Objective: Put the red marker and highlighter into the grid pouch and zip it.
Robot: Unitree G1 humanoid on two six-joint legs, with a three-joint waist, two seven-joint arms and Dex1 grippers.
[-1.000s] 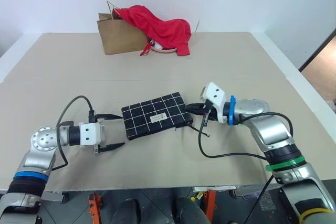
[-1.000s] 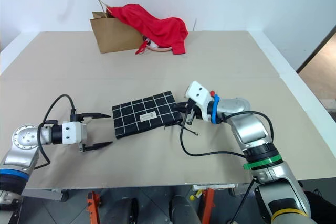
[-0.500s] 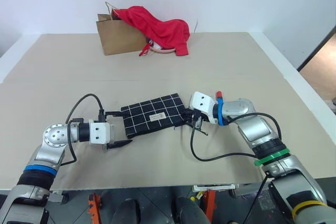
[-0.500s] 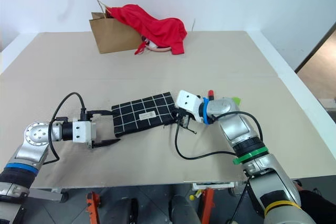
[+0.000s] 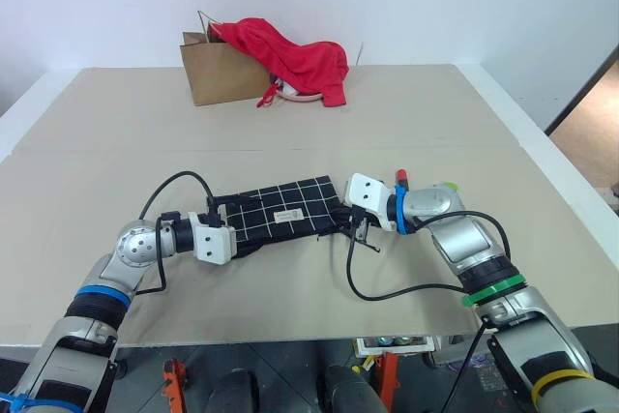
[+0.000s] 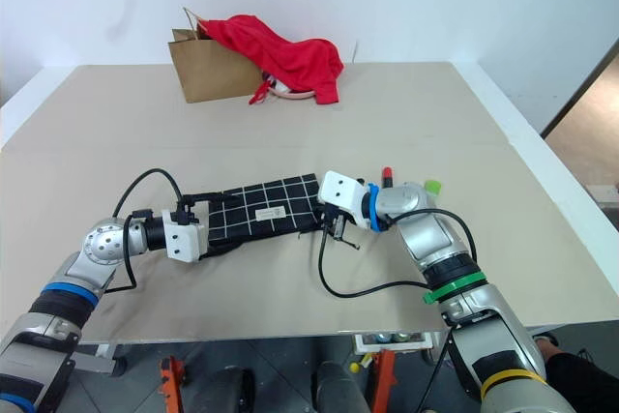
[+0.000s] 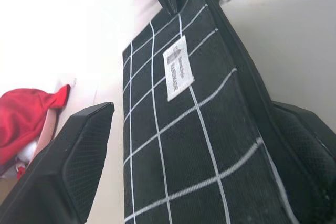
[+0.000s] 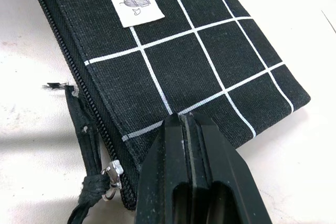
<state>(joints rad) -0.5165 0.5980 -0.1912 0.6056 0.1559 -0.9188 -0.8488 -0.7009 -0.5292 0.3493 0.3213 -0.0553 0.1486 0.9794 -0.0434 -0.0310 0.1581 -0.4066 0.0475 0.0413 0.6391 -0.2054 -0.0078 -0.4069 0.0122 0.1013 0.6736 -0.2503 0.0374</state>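
The left gripper (image 5: 237,224), two black fingers on a white wrist block, stands wide with one finger on each side of the near-left end of the grid pouch (image 5: 286,217), a flat black fabric rectangle with white grid lines and a small white label. The right gripper (image 5: 350,221) has its fingers pressed together at the pouch's right end, apparently holding nothing. The pouch lies flat on the beige table (image 5: 387,123). Behind the right wrist, the red marker (image 5: 400,177) and, seemingly, the light-green highlighter (image 5: 448,186) peek out. The black zipper pull cord (image 8: 86,182) trails beside the pouch's corner.
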